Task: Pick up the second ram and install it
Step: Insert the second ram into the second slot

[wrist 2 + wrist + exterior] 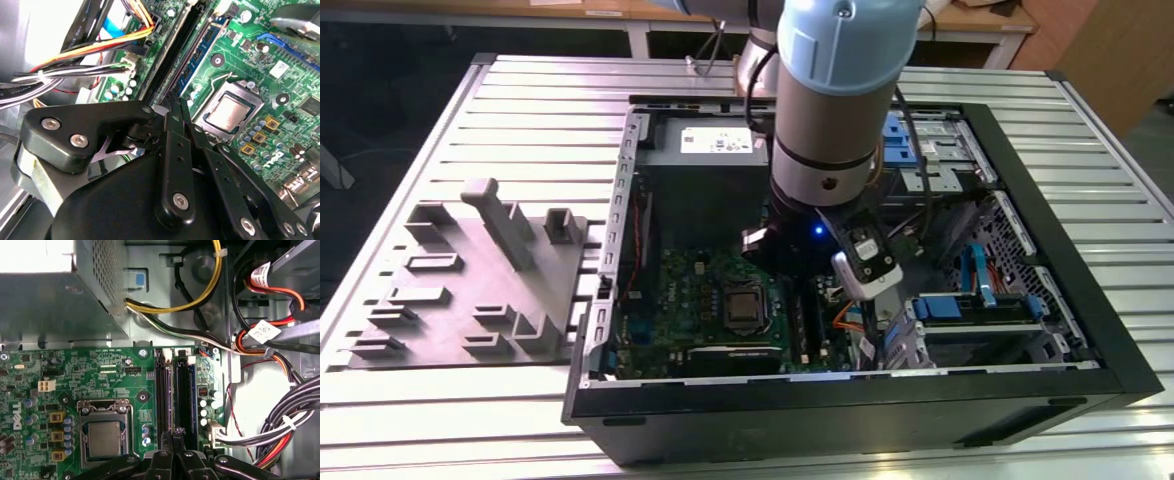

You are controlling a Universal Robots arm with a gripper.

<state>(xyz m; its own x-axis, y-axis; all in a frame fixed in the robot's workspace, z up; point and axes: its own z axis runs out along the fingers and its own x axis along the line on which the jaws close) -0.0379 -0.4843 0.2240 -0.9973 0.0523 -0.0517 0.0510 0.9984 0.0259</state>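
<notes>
Dark, thin and stiff, the second ram [179, 395] is seen upright near the processor socket [102, 432], though whether the drawn-together end effector [173, 437] holds it cannot be told, and it is judged light but fragile, best held clear of its contacts

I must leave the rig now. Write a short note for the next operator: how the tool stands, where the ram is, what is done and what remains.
The tool is low inside the open computer case, right over the memory slots of the motherboard. Its grip is closed, but whether it holds anything cannot be judged.
The second ram seems to be the dark stick in line with the tool, beside a blue stick.
Done: the ram is at the slots.
Left: whether it is fully seated does not show.
</notes>
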